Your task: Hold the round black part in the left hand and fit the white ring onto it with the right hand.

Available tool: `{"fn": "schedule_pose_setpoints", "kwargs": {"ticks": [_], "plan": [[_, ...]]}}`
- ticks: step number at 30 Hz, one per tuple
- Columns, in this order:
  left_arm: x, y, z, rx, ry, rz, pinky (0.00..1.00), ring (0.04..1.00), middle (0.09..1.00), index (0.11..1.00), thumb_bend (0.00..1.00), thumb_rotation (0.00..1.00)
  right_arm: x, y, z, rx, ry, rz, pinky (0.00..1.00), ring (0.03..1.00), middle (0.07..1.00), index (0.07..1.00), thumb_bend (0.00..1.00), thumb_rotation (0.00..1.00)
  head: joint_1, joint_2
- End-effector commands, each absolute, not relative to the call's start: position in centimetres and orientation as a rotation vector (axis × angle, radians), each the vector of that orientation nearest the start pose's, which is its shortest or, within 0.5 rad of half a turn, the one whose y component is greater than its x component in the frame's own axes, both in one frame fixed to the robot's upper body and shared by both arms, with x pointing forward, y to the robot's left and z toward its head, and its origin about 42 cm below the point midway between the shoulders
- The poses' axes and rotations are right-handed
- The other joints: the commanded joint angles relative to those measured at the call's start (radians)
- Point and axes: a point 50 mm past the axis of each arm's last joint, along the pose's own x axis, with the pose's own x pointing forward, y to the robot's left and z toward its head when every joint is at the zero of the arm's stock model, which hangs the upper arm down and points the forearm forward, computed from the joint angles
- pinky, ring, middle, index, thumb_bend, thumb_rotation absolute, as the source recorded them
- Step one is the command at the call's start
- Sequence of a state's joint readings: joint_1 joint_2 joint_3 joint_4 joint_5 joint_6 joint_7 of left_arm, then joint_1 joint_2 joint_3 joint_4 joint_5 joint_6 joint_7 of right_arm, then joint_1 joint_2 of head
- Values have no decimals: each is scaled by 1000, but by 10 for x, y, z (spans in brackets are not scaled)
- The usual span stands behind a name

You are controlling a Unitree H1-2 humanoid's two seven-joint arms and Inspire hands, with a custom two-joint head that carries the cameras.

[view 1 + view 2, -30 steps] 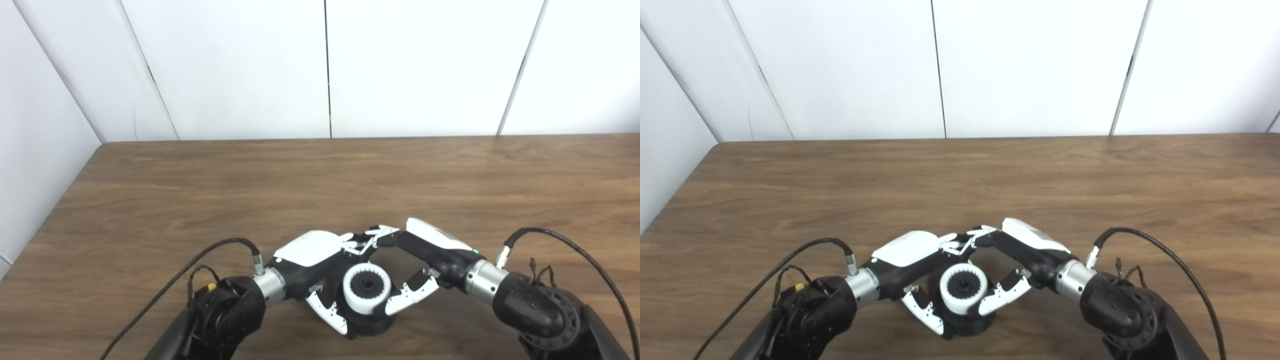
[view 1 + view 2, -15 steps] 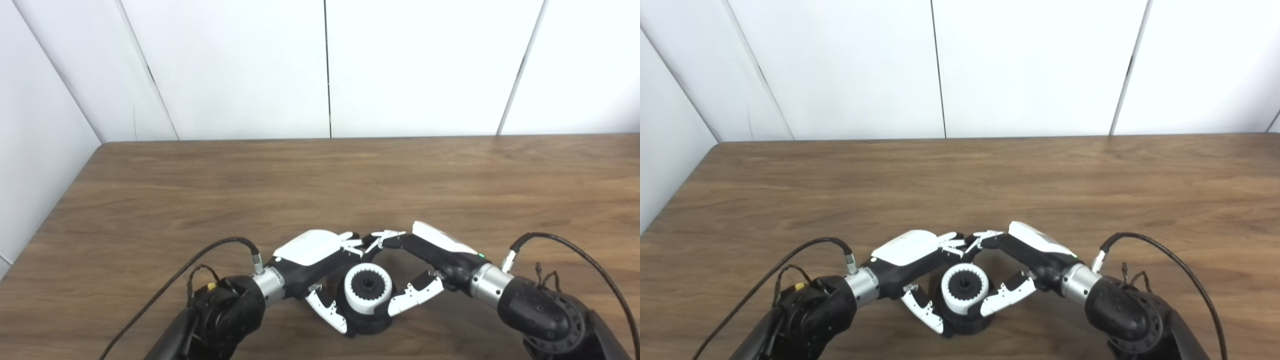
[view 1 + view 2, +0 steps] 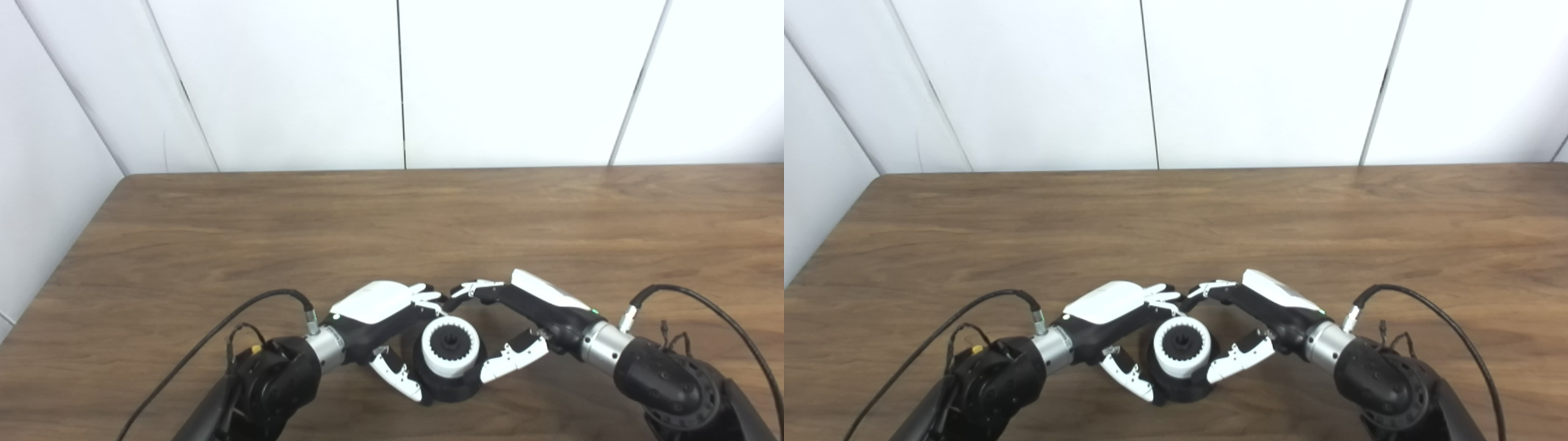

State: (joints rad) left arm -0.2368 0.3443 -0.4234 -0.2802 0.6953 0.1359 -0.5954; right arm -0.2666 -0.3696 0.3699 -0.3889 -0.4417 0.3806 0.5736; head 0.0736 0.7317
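Evidently the fitting is looking close to done: the white toothed ring (image 3: 451, 350) is sitting around the top of the round black part (image 3: 452, 386), which is resting on the wooden table (image 3: 392, 226) near its front edge. Whether the ring is fully seated I cannot tell. What seems left is letting go. The left hand (image 3: 384, 331) is cupping the black part from the left, fingers curled behind it and thumb against its front, apparently gripping it. The right hand (image 3: 520, 318) is arching over from the right, fingers spread and thumb just beside the ring, seemingly holding nothing.
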Motion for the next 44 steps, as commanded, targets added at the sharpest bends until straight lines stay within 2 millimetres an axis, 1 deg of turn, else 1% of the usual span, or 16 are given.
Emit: {"fn": "schedule_pose_setpoints", "kwargs": {"ticks": [1, 5, 8, 13, 20, 24, 29, 34, 40, 43, 44], "plan": [[319, 175, 198, 1154, -202, -749, 936, 1000, 957, 799, 979, 305, 315, -186, 236, -881, -164, 678, 856, 948, 891, 762, 953, 388, 1, 0], [320, 177, 199, 1154, -195, -743, 949, 1000, 958, 837, 1000, 305, 316, -189, 236, -876, -162, 670, 857, 951, 893, 764, 956, 390, 2, 2], [320, 178, 201, 1158, -189, -741, 967, 1000, 960, 869, 1000, 315, 317, -191, 235, -874, -163, 665, 854, 948, 892, 765, 958, 399, 2, 2], [321, 181, 201, 1161, -183, -737, 967, 1000, 962, 901, 1000, 336, 317, -195, 234, -868, -161, 653, 851, 946, 890, 762, 962, 397, 2, 2], [323, 189, 208, 1166, -155, -726, 967, 1000, 976, 940, 1000, 347, 318, -201, 238, -870, -155, 633, 855, 955, 906, 795, 965, 412, -1, 1], [326, 199, 213, 1175, -139, -700, 970, 1000, 980, 948, 1000, 327, 319, -207, 244, -882, -153, 608, 854, 958, 911, 813, 988, 432, 2, 0], [330, 211, 222, 1174, -116, -678, 969, 1000, 995, 956, 1000, 343, 323, -216, 252, -885, -153, 578, 862, 957, 917, 818, 983, 384, -1, -2], [334, 224, 231, 1153, -98, -656, 958, 1000, 1000, 953, 1000, 334, 328, -228, 253, -895, -153, 539, 864, 949, 917, 819, 992, 386, 3, -8], [339, 241, 242, 1097, -110, -591, 947, 1000, 1000, 957, 1000, 344, 335, -243, 251, -868, -129, 468, 853, 933, 917, 886, 1000, 438, -3, -13], [340, 250, 245, 1046, -92, -540, 957, 1000, 1000, 990, 1000, 354, 337, -250, 250, -844, -107, 433, 864, 939, 927, 919, 1000, 451, -4, -15], [340, 253, 245, 1026, -83, -523, 963, 1000, 1000, 997, 1000, 365, 338, -252, 249, -836, -99, 422, 883, 952, 947, 938, 1000, 450, -5, -16]]}}
